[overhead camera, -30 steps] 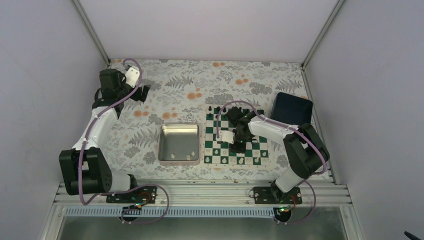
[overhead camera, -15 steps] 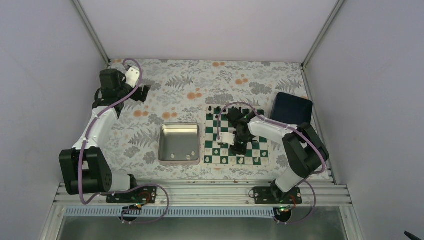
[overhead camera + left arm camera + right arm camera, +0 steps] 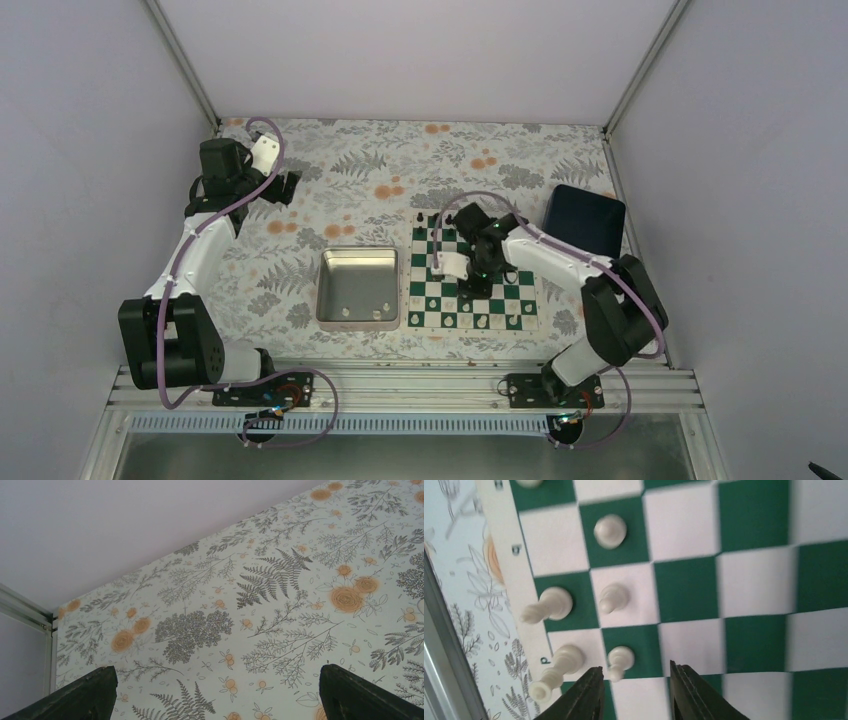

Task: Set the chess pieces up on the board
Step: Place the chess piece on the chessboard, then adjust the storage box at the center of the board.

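The green and white board [image 3: 424, 301] lies right of centre and fills the right wrist view [image 3: 754, 640]. Cream-white pieces [image 3: 480, 321] stand along its near rows. A few black pieces [image 3: 418, 217] stand at its far edge. My right gripper [image 3: 479, 277] hovers over the board's middle, open and empty [image 3: 634, 672]. A white pawn [image 3: 620, 658] stands upright just ahead of its left fingertip, not between the fingers. More white pieces [image 3: 610, 530] stand beyond it. My left gripper [image 3: 285, 186] is open and empty over the far left of the table [image 3: 220, 700].
A square silver tray [image 3: 358, 262] left of the board holds a few white pieces [image 3: 346, 312] at its near side. A dark blue box [image 3: 585, 217] stands right of the board. Metal frame posts rise at the back corners.
My right gripper has risen a little over the board's middle, open and empty. The left arm has not moved.
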`<action>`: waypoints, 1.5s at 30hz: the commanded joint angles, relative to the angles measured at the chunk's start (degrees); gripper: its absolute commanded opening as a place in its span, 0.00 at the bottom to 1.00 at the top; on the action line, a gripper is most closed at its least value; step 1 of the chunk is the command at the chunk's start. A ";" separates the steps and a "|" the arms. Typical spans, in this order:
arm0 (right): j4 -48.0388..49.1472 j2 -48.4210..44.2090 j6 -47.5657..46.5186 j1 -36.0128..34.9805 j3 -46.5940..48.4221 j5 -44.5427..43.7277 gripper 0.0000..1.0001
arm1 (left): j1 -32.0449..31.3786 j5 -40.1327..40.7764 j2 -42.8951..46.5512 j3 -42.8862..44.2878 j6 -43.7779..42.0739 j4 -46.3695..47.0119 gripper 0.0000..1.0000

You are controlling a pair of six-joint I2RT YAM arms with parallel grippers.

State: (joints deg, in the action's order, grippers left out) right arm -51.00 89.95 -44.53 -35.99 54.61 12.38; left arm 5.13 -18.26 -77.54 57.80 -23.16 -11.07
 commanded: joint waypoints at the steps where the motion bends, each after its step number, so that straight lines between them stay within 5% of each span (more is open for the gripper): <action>1: -2.73 -2.93 0.77 -1.42 6.81 -0.25 0.38 | 0.13 -0.89 -0.26 1.14 -0.13 0.47 1.00; 13: -5.44 9.96 3.41 -17.95 26.80 -5.68 0.37 | 0.14 -0.79 0.76 1.29 0.08 -0.02 1.00; 18: -1.49 14.66 3.69 -19.64 30.16 -6.22 0.34 | -0.07 -2.29 -0.56 2.05 -0.04 -1.32 1.00; 26: -8.91 18.39 2.96 -19.22 35.74 -6.96 0.08 | -0.42 -3.50 -5.95 2.07 -1.84 -1.42 0.99; 30: -12.01 19.76 3.05 -19.74 36.96 -4.96 0.04 | 0.38 -9.94 -10.04 4.37 -4.17 -5.41 0.71; 35: -13.09 18.22 4.30 -24.12 33.85 -4.46 0.04 | 0.50 -14.04 -17.32 10.28 -7.86 -13.26 0.06; 45: -12.35 15.66 6.16 -31.50 28.09 -2.74 0.04 | 0.32 -13.85 -26.00 16.60 -13.53 -19.43 0.02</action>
State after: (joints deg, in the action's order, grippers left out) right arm -63.11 107.72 -39.72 -66.78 83.50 7.92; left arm 5.41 -30.37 -100.88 71.70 -33.54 -27.33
